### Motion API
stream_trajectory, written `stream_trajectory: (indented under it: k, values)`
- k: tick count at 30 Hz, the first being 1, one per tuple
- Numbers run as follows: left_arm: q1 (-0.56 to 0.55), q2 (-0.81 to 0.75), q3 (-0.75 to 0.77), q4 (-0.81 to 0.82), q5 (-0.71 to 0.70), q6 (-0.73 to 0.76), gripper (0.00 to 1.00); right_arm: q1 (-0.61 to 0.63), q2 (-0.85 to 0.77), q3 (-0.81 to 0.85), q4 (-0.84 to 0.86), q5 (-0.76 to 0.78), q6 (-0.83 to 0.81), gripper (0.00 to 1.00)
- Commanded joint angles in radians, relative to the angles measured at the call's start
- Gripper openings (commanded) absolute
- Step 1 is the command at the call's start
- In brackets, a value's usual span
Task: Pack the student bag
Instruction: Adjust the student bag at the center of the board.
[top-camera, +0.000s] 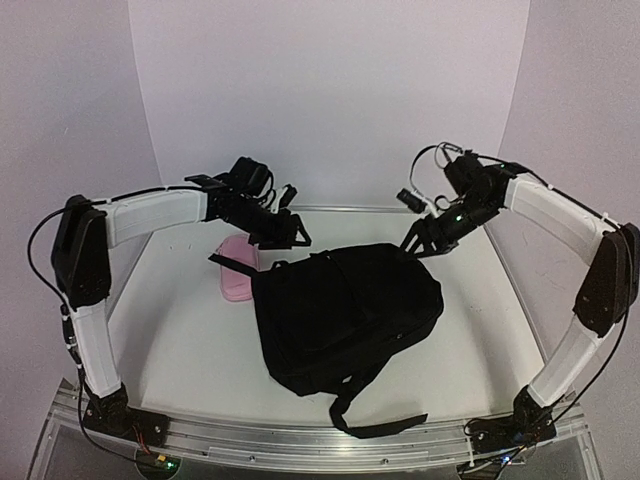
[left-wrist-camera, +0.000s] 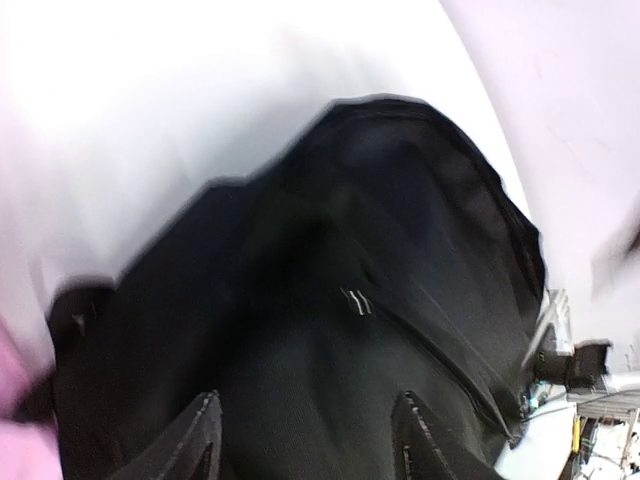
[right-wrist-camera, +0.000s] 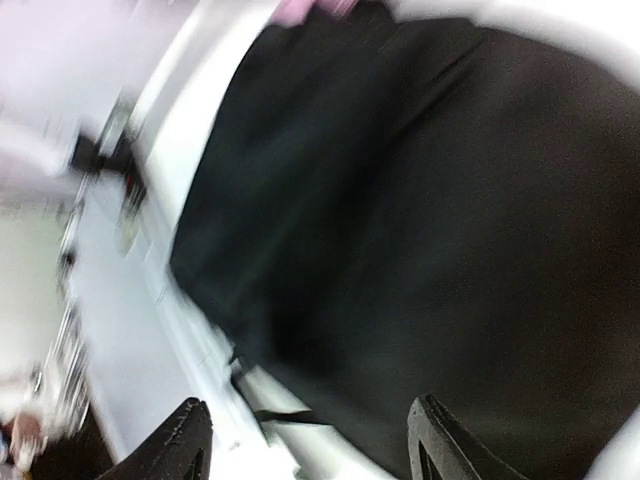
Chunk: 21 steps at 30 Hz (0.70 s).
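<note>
The student bag is a large black backpack lying flat in the middle of the white table, one strap trailing toward the near edge. My left gripper hovers over its far left corner. In the left wrist view that gripper stands open above the bag's black fabric and zip line, with nothing between its fingers. My right gripper hangs over the bag's far right corner. In the right wrist view it is open above the bag's edge, holding nothing. Both wrist views are blurred.
A pink pencil case lies on the table just left of the bag, with a black strap across it. It shows as a pink patch at the lower left of the left wrist view. White walls surround the table.
</note>
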Motion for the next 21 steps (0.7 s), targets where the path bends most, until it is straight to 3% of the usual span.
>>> stream_trajectory:
  k: [1,4,9,13,17,21]
  values:
    - [-0.089,-0.225,-0.188,0.016,-0.066,-0.049,0.62,-0.079,0.082,0.11,-0.015,0.254,-0.017,0.72]
    - [-0.131,-0.313,-0.347,0.058,-0.09,-0.135,0.64,-0.081,0.164,0.146,-0.014,0.372,-0.023,0.74]
    - [-0.196,-0.382,-0.507,0.069,-0.16,-0.251,0.71,-0.081,0.278,0.154,-0.009,0.382,-0.002,0.74]
    - [-0.225,-0.394,-0.592,0.086,-0.196,-0.326,0.71,-0.082,0.309,0.119,-0.008,0.392,-0.013,0.67]
    - [-0.229,-0.336,-0.604,0.14,-0.175,-0.347,0.67,-0.094,0.274,0.03,-0.01,0.362,-0.036,0.38]
    - [-0.223,-0.203,-0.49,0.167,-0.18,-0.282,0.56,-0.117,0.192,-0.088,-0.01,0.352,-0.058,0.12]
